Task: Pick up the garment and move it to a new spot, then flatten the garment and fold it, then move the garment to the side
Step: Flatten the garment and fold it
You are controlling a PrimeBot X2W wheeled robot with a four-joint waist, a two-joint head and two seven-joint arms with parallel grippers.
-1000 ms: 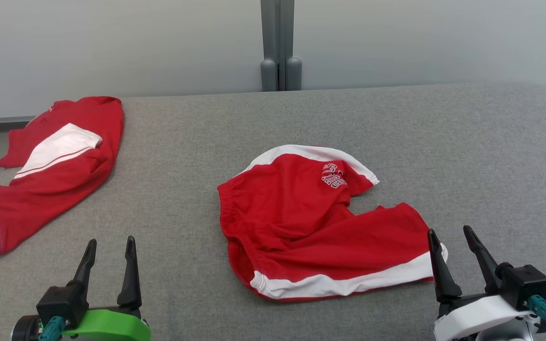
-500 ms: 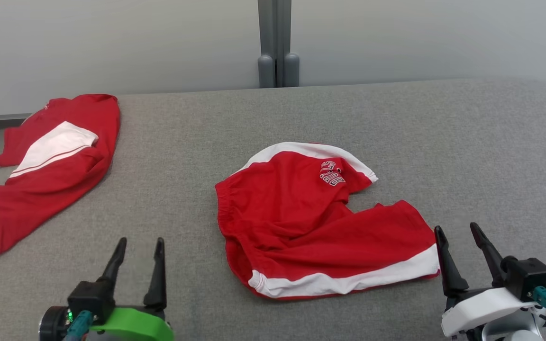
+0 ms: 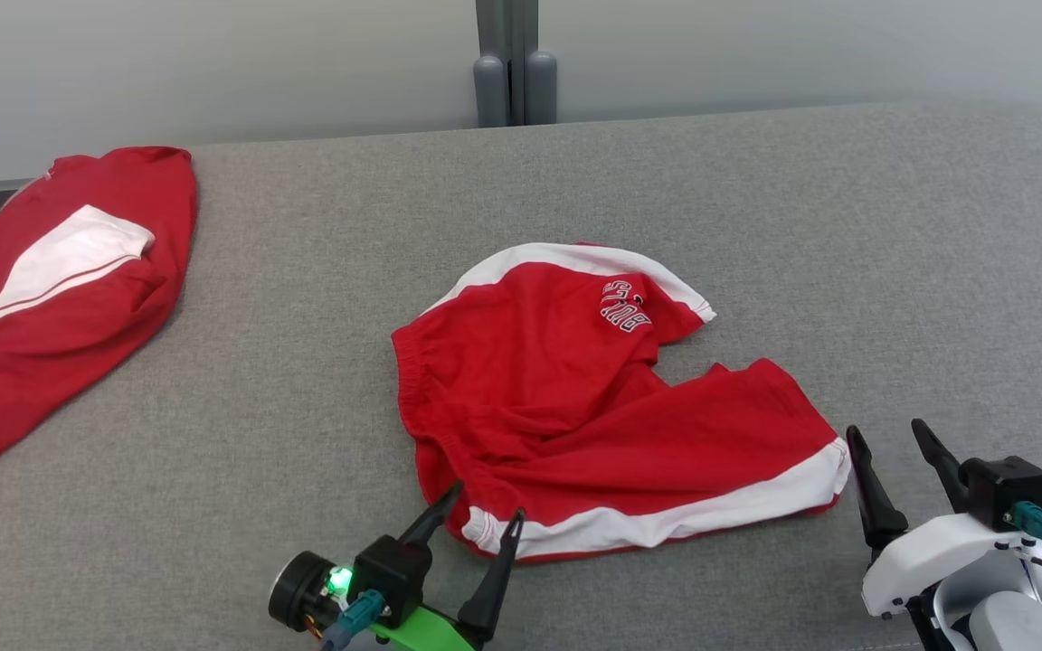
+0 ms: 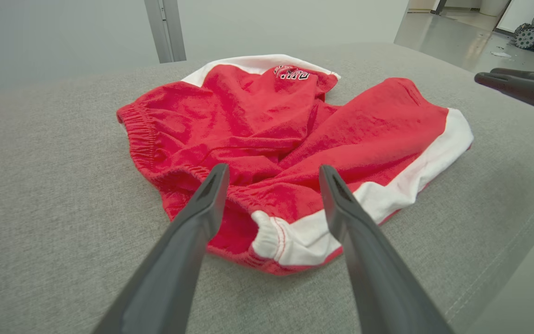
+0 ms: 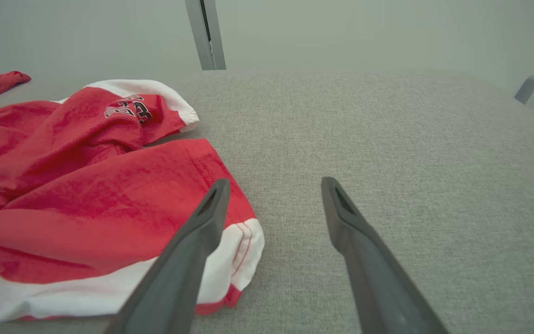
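The garment (image 3: 593, 398) is a pair of red shorts with white side bands and a small printed logo, lying rumpled in the middle of the grey table. My left gripper (image 3: 487, 503) is open at its near left corner, fingers straddling the waistband end (image 4: 271, 227) without closing on it. My right gripper (image 3: 890, 436) is open just off the garment's right hem. In the right wrist view the white hem corner (image 5: 244, 250) lies beside my left-hand finger (image 5: 193, 250), and the gripper (image 5: 271, 185) holds nothing.
A second red and white garment (image 3: 51, 289) lies at the table's far left edge. A grey post (image 3: 507, 63) stands behind the table against a pale wall. Bare grey tabletop (image 3: 847, 226) stretches right of and behind the shorts.
My left gripper has travelled right across the table front to the shorts' near left corner. The right gripper shifted slightly. The head camera has tilted, shifting the whole scene.
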